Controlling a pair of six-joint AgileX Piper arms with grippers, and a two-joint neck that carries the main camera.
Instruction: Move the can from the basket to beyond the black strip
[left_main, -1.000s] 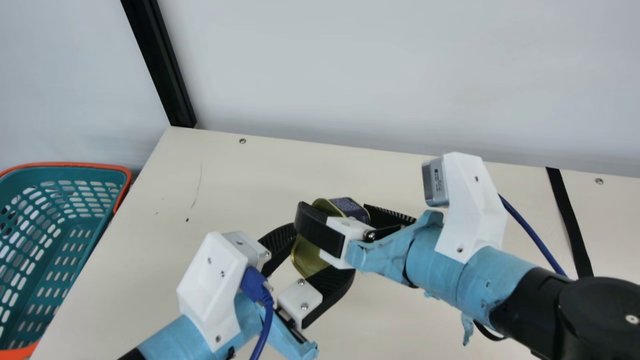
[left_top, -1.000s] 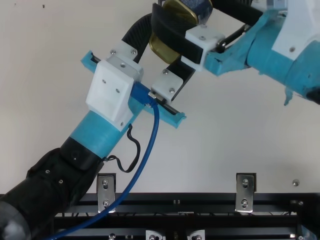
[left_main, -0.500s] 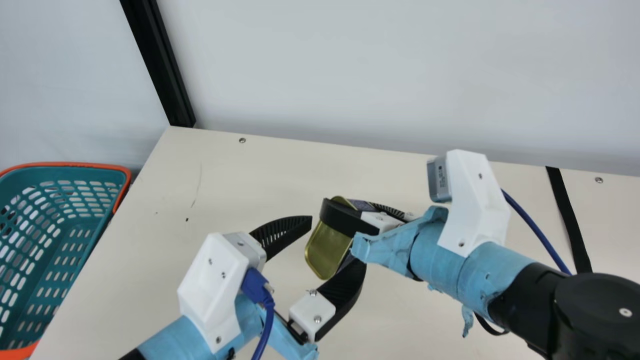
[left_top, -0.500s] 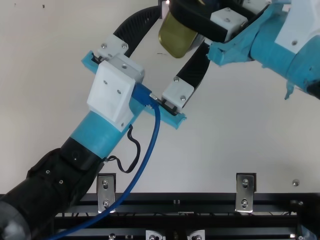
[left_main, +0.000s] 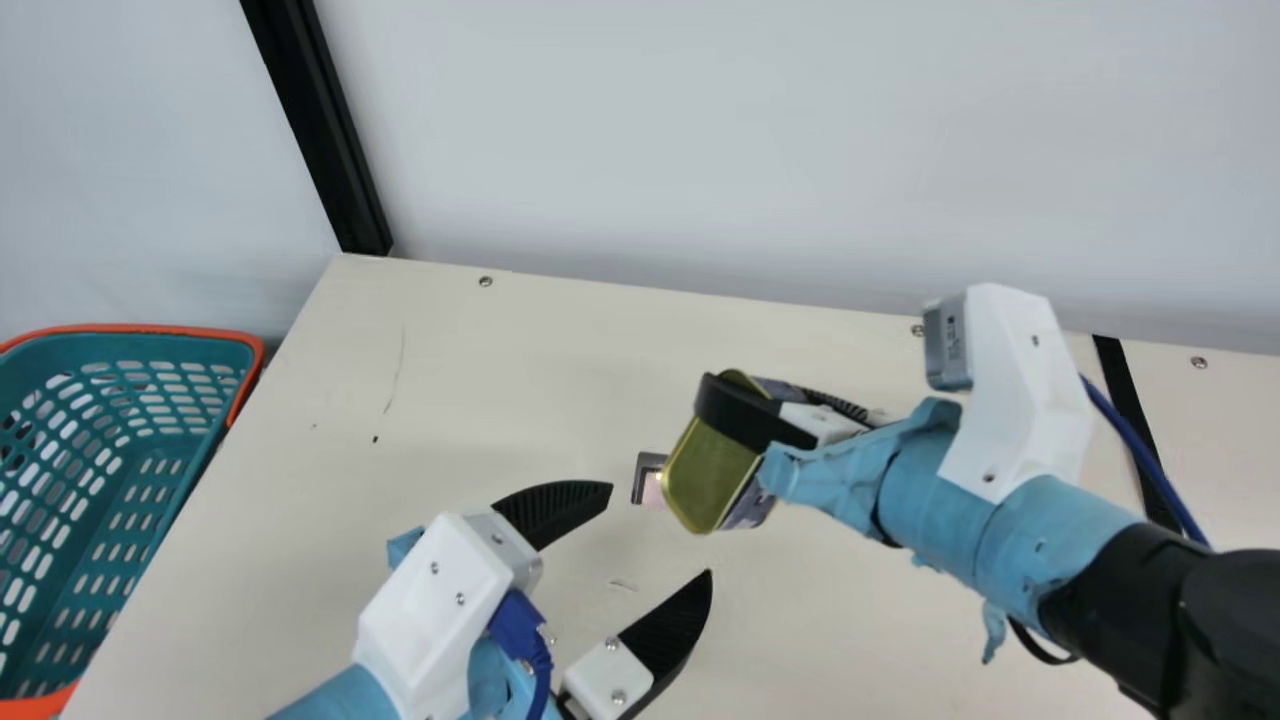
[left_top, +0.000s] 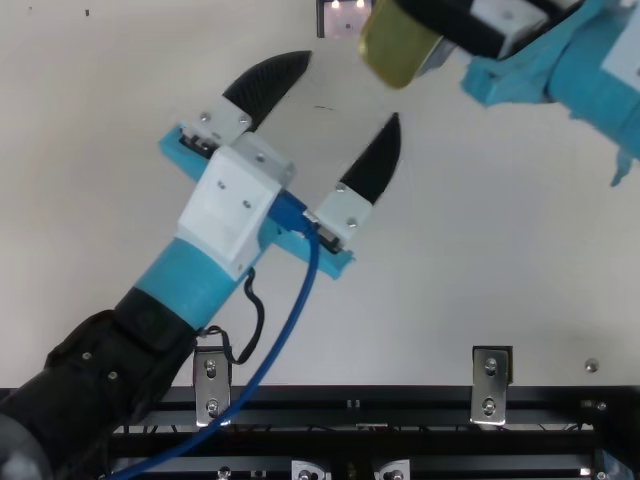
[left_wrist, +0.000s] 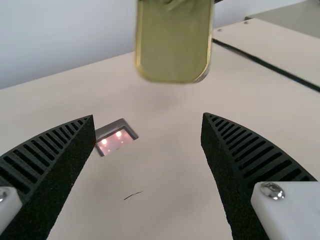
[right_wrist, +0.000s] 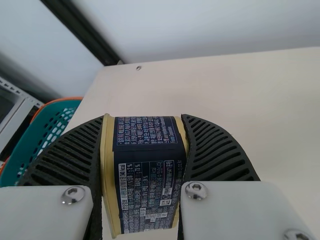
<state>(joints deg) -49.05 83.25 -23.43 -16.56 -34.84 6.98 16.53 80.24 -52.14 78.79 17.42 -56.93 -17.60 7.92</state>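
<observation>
One black strip (left_main: 1114, 365) crosses the cream table (left_main: 500, 380) before a pale wall (left_main: 700, 150).

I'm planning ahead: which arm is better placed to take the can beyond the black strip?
Likely right: the right gripper holds the can and is nearer the black strip; the left gripper is open.

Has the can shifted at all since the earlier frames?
Yes. In the main view, the can, held in the right gripper, has moved rightward, closer to the black strip on the table.
</observation>
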